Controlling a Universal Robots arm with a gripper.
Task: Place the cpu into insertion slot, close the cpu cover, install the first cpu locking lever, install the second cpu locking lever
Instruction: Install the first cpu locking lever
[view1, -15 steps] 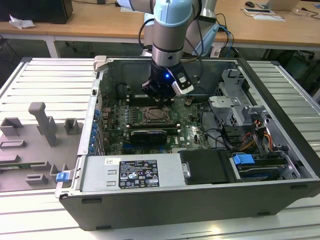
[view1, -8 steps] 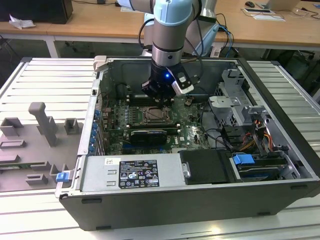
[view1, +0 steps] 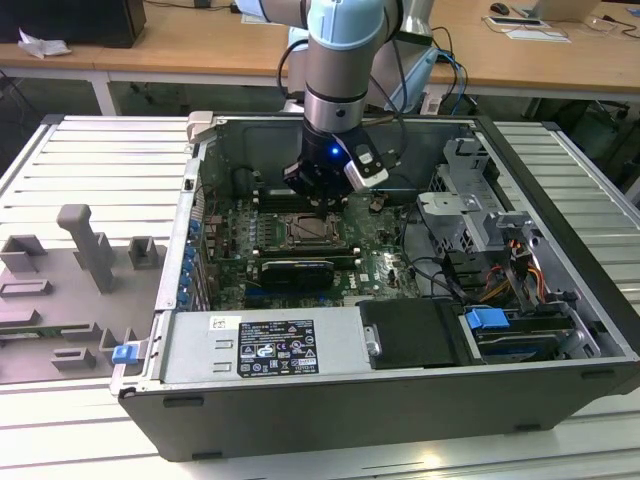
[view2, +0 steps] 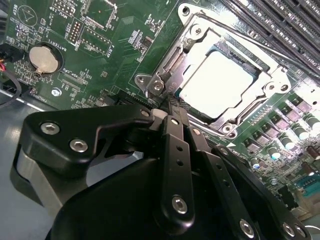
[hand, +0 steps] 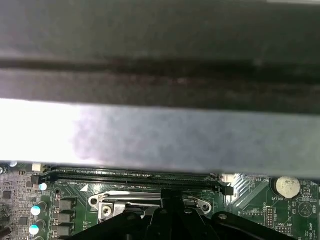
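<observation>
Silvery metal frames the chip (view2: 223, 85) in the second wrist view: the cover plate (view2: 200, 37) lies flat over the socket (view2: 272, 65), and the pale top of the chip shows through its square cut-out. The chip is already seated on the green circuit board (view2: 120, 30), beside the long black memory slots (view2: 280, 22).

The gripper (view2: 172, 102) reaches down to the edge of the socket, its two black fingers (view2: 176, 130) drawn tightly together with their tips right at the corner of the cover plate, close to a thin metal lever (view2: 167, 67) that runs along that side. Whether the tips actually pinch the lever cannot be told.

In the exterior view the arm (view1: 338, 60) stands upright inside the open computer case (view1: 191, 392), with the gripper (view1: 322, 205) just above the socket (view1: 312, 230) in the middle of the board. A black graphics card (view1: 297, 270) lies just in front of the socket, and a grey parts tray (view1: 75, 280) sits outside the case on the exterior view's left.
</observation>
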